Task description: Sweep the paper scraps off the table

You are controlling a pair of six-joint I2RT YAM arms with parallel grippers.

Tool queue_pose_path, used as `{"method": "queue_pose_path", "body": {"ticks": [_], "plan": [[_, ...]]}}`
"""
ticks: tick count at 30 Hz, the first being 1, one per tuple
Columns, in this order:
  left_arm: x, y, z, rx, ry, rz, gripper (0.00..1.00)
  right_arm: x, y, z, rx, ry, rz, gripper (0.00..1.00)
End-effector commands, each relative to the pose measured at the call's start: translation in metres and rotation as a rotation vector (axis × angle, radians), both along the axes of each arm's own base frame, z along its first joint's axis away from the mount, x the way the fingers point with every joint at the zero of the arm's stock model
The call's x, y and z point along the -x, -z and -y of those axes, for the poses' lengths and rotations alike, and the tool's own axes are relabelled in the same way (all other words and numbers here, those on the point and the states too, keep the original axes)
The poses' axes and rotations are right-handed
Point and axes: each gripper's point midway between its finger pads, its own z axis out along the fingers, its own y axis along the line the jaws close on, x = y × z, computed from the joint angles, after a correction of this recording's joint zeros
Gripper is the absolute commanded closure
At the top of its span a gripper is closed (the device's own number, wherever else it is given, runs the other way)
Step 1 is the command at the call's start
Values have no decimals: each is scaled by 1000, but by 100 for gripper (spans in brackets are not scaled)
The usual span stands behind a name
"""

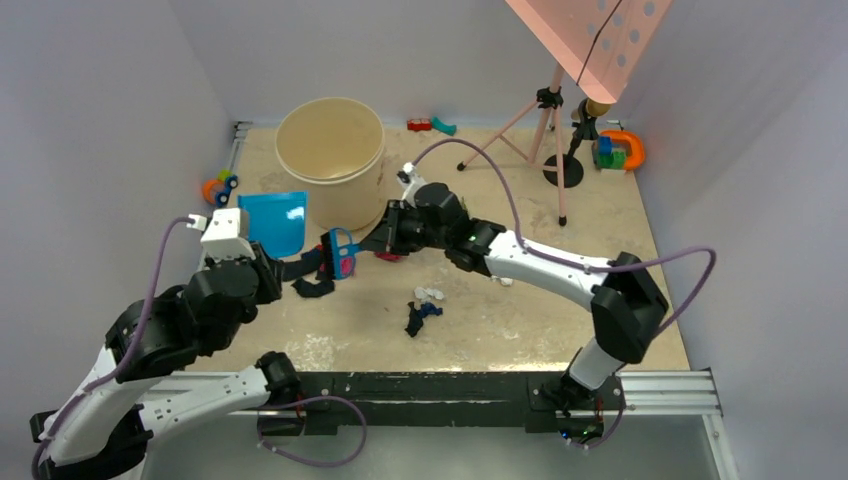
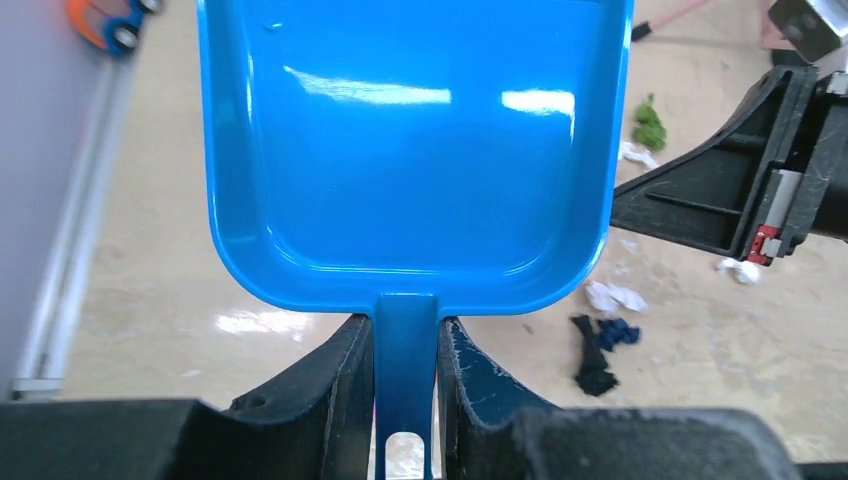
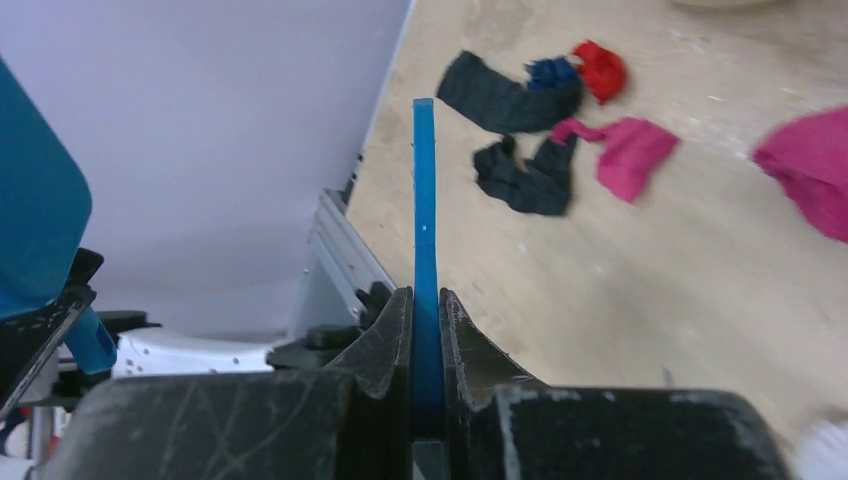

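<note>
Nearest the bases, a clump of dark and white scraps (image 1: 420, 310) lies on the table (image 1: 520, 335), about midway across. The left gripper (image 2: 405, 325) is clamped narrowly on the dustpan (image 2: 410, 150) handle. The right gripper (image 3: 427, 300) is pinched tight on the brush (image 3: 424, 200) — black, pink and red scraps lie just beyond it. Farther back stands the bucket (image 1: 330, 150).

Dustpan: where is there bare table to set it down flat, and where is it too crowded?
Bare: the near-left patch between the black scrap, the mixed scrap pile and the front bar; also the right side between the right forearm and the tripod. Crowded: around the dustpan, brush and bucket.
</note>
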Motion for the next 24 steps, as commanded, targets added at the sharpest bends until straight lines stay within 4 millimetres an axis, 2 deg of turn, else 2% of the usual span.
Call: {"method": "queue_pose_path", "body": {"ticks": [1,6,8,12,15,19,21,24], "plan": [[-4,-25,-43,-235,-59,94,83,-6,-52,-59,-205,-10,26,100],[-10,-50,-61,-319,-111,193,83,-2,-36,-116,-251,-31,-41,100],[-12,-54,-65,-329,-128,228,84,4,-27,-140,-254,-39,-60,100],[-14,-52,-64,-300,-120,270,84,12,-3,-179,-237,-42,-114,100],[-12,-48,-66,-278,-129,284,85,8,25,-193,-196,14,-172,100],[-10,-45,-67,-220,-124,323,85,2,90,-183,-64,161,-326,100],[-10,-43,-67,-210,-122,331,85,-3,117,-159,33,268,-383,100],[-11,-40,-63,-210,-110,320,85,-11,126,-108,150,411,-360,100]]}}
